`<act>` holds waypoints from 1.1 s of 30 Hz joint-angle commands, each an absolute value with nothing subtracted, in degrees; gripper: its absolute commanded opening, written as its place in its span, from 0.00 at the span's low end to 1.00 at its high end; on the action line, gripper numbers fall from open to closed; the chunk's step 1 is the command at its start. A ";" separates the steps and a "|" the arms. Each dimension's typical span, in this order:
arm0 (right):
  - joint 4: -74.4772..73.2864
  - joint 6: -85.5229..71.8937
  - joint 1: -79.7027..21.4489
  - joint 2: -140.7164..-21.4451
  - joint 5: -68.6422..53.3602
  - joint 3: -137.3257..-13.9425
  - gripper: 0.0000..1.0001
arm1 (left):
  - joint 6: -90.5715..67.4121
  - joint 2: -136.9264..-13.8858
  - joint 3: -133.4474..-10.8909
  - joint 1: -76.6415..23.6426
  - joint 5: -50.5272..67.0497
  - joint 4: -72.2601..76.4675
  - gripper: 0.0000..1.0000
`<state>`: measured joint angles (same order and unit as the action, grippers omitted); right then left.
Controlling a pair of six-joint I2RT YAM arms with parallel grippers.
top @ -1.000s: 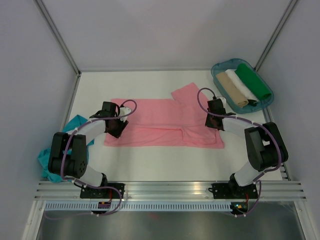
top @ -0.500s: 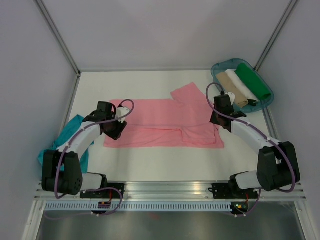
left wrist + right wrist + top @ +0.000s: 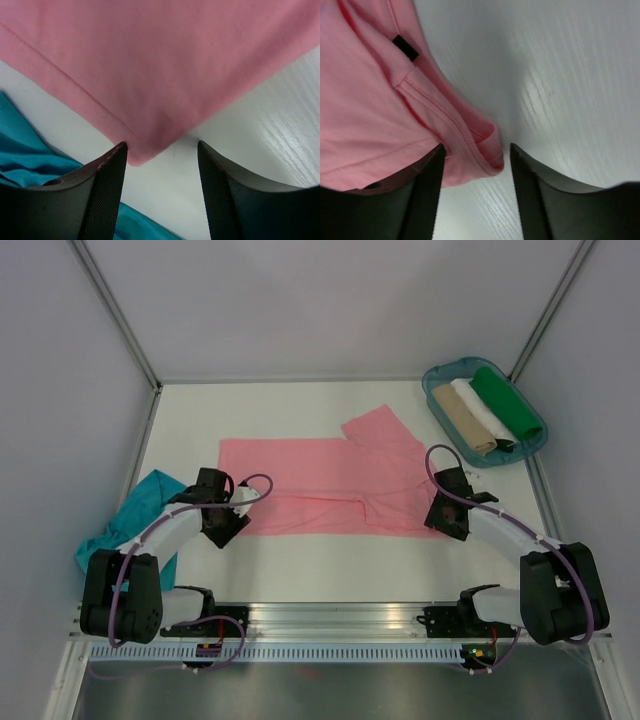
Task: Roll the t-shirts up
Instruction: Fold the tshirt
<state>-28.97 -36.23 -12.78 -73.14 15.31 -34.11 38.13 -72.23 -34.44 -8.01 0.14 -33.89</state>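
A salmon-pink t-shirt [image 3: 330,480] lies spread flat across the middle of the table, one sleeve [image 3: 380,430] sticking out at the far side. My left gripper [image 3: 226,528] sits at its near-left corner. In the left wrist view the left gripper [image 3: 162,147] is open, with the pink corner [image 3: 137,157] just beside the left fingertip. My right gripper [image 3: 447,521] is at the near-right corner. In the right wrist view the right gripper [image 3: 476,150] is open, and the folded pink hem [image 3: 485,150] lies loose between the fingers. A teal-blue t-shirt [image 3: 130,530] lies crumpled at the left edge.
A blue-green tray [image 3: 440,375] at the back right holds tan, white and green rolled cloths. The teal cloth [image 3: 30,167] lies close beside my left gripper. Grey walls enclose the table on three sides, with an aluminium rail along the near edge.
Both grippers have drawn back toward the near edge, off the pink shirt to its near corners. The right gripper has opened; the left has opened a little wider.
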 commanded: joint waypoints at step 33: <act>-49.64 -48.95 -10.81 -47.73 17.47 -36.64 0.66 | 43.86 -57.56 -35.42 -8.61 6.16 -56.25 0.58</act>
